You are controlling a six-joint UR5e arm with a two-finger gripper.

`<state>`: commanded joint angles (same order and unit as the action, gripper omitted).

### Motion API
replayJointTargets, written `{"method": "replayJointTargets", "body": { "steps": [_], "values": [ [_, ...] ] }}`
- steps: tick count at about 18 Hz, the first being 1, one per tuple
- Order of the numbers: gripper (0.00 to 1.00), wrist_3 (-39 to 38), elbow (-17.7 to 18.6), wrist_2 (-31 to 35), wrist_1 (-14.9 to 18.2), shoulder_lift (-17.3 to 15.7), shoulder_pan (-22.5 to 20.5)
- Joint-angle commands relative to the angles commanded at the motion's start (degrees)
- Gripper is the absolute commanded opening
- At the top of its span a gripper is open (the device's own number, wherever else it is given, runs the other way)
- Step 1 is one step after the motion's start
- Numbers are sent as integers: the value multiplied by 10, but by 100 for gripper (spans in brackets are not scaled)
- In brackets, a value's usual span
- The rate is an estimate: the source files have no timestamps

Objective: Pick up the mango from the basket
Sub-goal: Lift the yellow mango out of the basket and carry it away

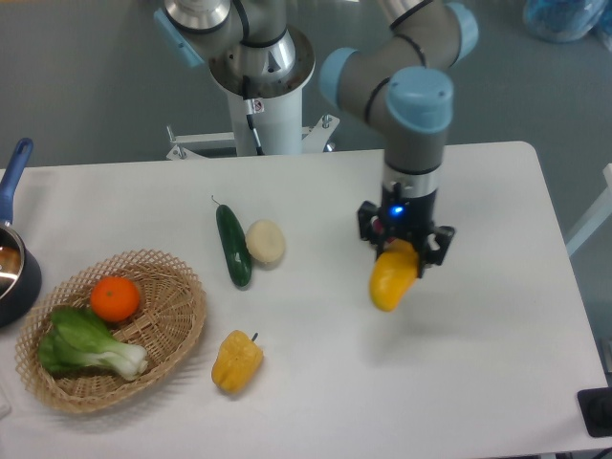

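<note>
Tool [402, 251] clamped on mango [391, 279], held above counter [478, 382], well apart from wicker basket [182, 316].

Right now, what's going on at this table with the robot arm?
The robot arm's gripper is shut on the mango, holding it over the bare table, well to the right of the basket. So the mango is already out of the basket. An orange and a leafy green remain in the basket. Outside it on the table lie a cucumber, a pale round vegetable and a yellow bell pepper. A blue-handled pot sits at the left edge.
</note>
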<state>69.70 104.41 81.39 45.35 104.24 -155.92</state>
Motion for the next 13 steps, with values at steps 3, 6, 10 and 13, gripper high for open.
{"method": "replayJointTargets", "body": {
  "steps": [3, 6, 10, 13],
  "values": [
    [34, 8, -3, 30, 0, 2, 4],
    [34, 15, -6, 33, 0, 2, 5],
    [33, 14, -8, 39, 0, 5, 6],
    [33, 14, -8, 46, 0, 6, 10]
  ]
}}
